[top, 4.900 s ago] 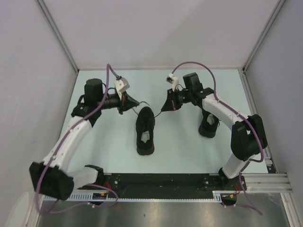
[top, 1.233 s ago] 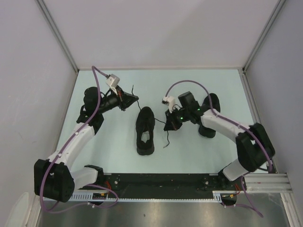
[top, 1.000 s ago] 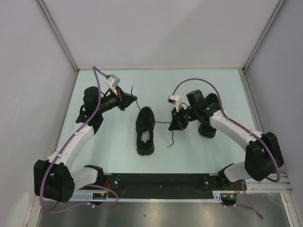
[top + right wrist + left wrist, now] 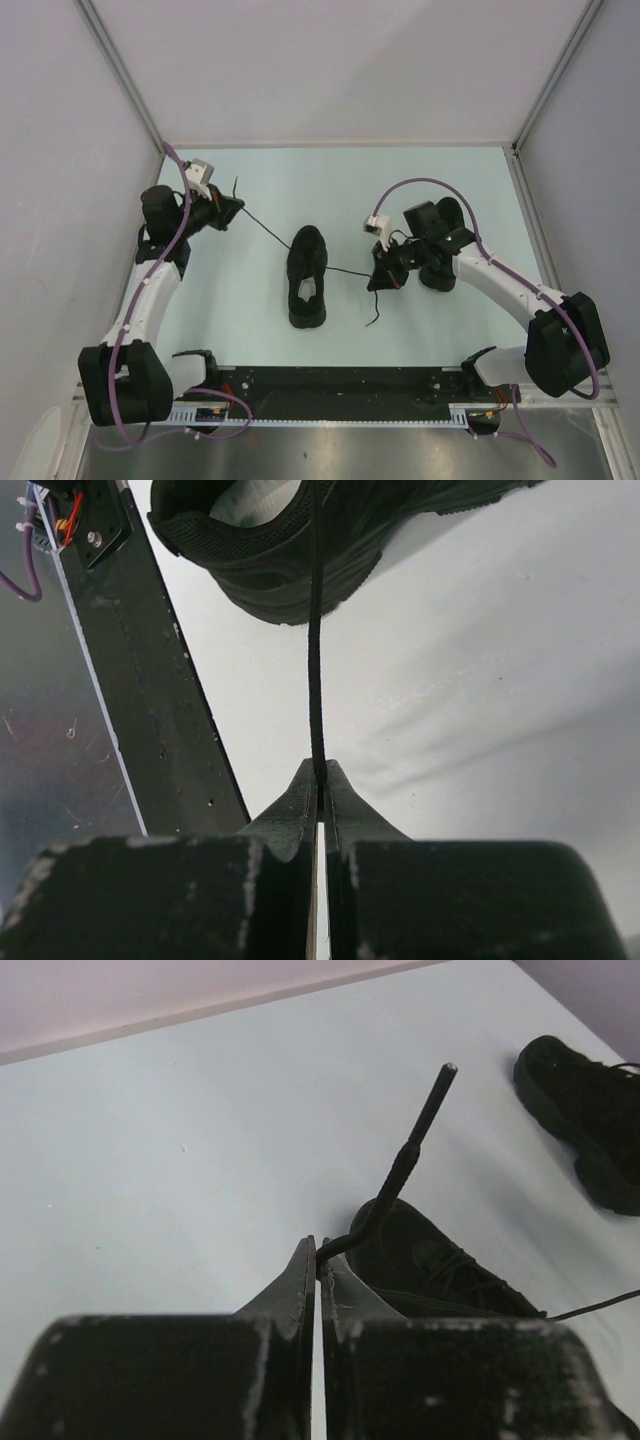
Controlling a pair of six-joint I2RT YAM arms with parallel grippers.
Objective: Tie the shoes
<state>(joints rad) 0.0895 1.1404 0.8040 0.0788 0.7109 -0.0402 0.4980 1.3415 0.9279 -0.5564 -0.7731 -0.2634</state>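
The black sneaker (image 4: 306,275) lies mid-table, toe toward the far wall, its grey insole showing. My left gripper (image 4: 234,209) is far left of it, shut on the left lace (image 4: 266,229), which runs taut to the shoe. In the left wrist view the lace's end (image 4: 405,1155) sticks up past the closed gripper (image 4: 318,1255), with the sneaker (image 4: 440,1260) behind. My right gripper (image 4: 379,276) is right of the shoe, shut on the right lace (image 4: 348,271); a loose tail hangs below it. The right wrist view shows that lace (image 4: 315,660) stretched from the gripper (image 4: 318,778) to the sneaker (image 4: 300,540).
A second black shoe (image 4: 441,250) stands at the right, partly behind my right arm; it also shows in the left wrist view (image 4: 590,1120). The black base rail (image 4: 340,385) runs along the near edge. Grey walls close in the left, far and right sides.
My left gripper has moved left and outward, drawing its lace straight. My right gripper has shifted slightly right and nearer, keeping its lace taut.
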